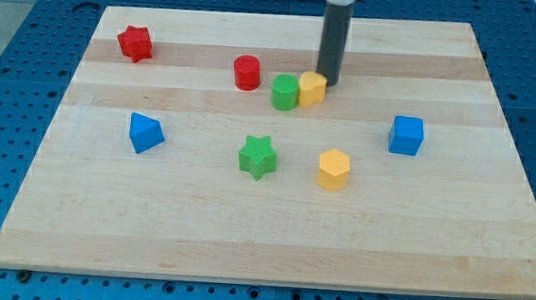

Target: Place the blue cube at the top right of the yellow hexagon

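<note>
A pale wooden board surface with visible plank seams and faint grain fills most of the view. It rests on a blue perforated metal bench top dotted with regular holes, showing on every side. Lighting is even, apparently from overhead; shadows are soft and short.

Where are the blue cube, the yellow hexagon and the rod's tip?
blue cube (406, 135), camera view, front face.
yellow hexagon (334, 168), camera view, top face.
my tip (329, 81), camera view, rod's very end.
</note>
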